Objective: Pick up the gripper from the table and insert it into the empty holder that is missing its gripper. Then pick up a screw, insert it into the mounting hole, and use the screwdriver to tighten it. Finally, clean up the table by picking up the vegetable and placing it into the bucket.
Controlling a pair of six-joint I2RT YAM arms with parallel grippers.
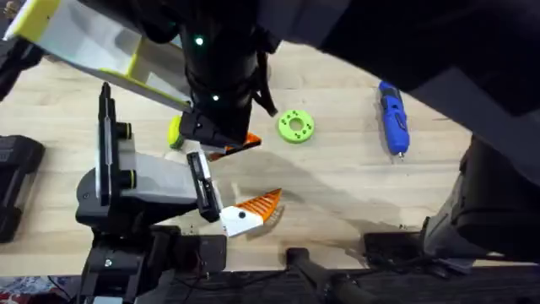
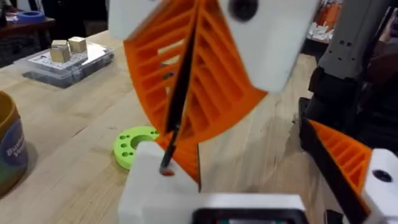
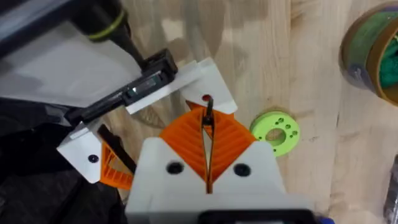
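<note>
The pale grey holder point(image 1: 143, 177) stands at the left on its black base. One orange wedge with a white base point(image 1: 253, 211) point(image 2: 348, 162) sits on its rail. The other mount point(image 2: 155, 174) point(image 3: 199, 81) holds an orange wedge too. The left wrist view looks out over these two, which stand far apart as my left gripper point(image 2: 249, 180). My right gripper point(image 3: 208, 115) reaches across, its orange pads point(image 2: 217, 81) shut on a thin black screw point(image 2: 177, 106) whose dark tip is at the hole in the other mount. The blue screwdriver point(image 1: 392, 118) lies far right. The vegetable point(image 1: 175, 131) peeks out beside the arm.
A flat green disc with holes point(image 1: 295, 127) point(image 3: 275, 130) lies just right of the right gripper. The bucket point(image 3: 373, 50) point(image 2: 9, 149) stands beyond it. A clear box with blocks point(image 2: 62, 59) sits farther off. A yellow and white device point(image 1: 84, 42) overhangs the far left.
</note>
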